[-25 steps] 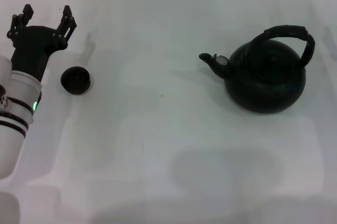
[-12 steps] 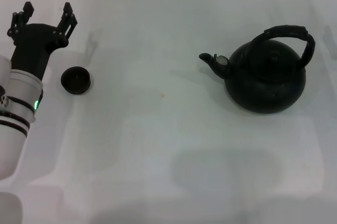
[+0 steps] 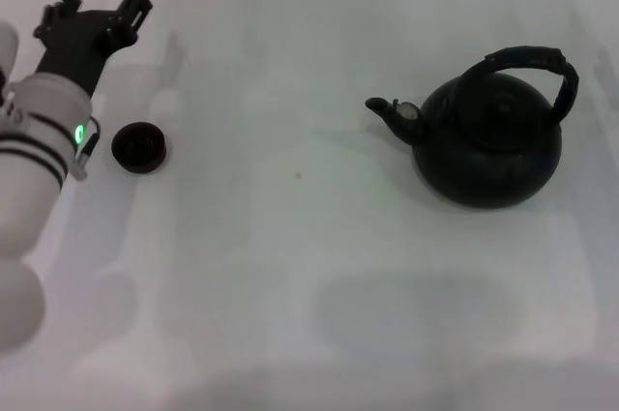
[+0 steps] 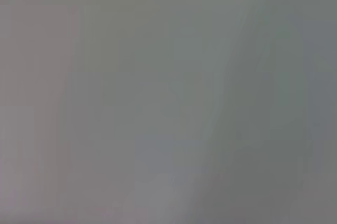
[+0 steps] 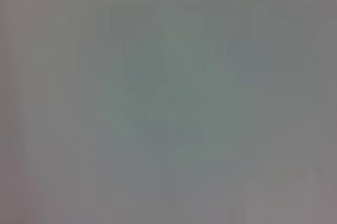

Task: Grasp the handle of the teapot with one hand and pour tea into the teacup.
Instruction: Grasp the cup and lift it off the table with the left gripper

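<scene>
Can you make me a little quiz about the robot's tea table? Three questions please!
1. True or false: the teacup is bigger than the teapot.
2. Which way does the teapot's spout point? A) toward the teacup's side B) away from the teacup C) straight up
3. Fill the gap: the left gripper is open and holds ____.

Key
1. False. The teacup is far smaller.
2. A. The spout points toward the robot's left, where the teacup sits.
3. Nothing. It hovers past the teacup, far from the handle. The right gripper is out of sight.
</scene>
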Motion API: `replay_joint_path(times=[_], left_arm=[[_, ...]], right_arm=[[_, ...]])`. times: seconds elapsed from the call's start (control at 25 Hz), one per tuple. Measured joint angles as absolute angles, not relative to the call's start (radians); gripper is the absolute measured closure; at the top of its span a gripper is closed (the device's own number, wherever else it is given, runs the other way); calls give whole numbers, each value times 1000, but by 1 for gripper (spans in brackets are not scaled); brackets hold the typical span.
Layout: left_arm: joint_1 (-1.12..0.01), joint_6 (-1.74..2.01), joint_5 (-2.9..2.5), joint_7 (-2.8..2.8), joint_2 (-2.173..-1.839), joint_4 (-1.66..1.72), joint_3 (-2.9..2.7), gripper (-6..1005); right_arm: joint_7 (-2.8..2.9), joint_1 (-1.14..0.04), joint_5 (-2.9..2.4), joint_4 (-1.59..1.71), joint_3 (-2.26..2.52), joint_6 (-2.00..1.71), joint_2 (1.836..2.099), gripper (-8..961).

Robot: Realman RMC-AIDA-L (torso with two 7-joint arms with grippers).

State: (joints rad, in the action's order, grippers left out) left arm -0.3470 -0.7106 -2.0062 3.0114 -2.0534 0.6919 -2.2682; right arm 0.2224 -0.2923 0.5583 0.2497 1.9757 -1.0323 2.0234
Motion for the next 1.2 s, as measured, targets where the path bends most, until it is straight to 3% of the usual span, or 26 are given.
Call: replay_joint_path(times=[0.16,0.36,0.48,0.84,1.2], left_arm=[[-363,-450,-2021,3011,-2007,811,-2163,138],[-364,-180,-2075,3003,-1974,929,-2027,137],[-365,32,-2122,2968,-1979,983,-1902,138],[-400,635,-2153,2650,-2042,1068,-1448,137],[-509,1096,-2294,2602,-2014,1130,-1184,137]], right_arm=[[222,-292,558,249,1976,-1032,2023,98],[222,-291,558,247,1976,-1032,2023,100],[220,-294,558,247,1975,-1033,2022,101],[217,-301,558,239,1973,-1033,2020,105],[217,-310,558,235,1973,-1032,2020,109]])
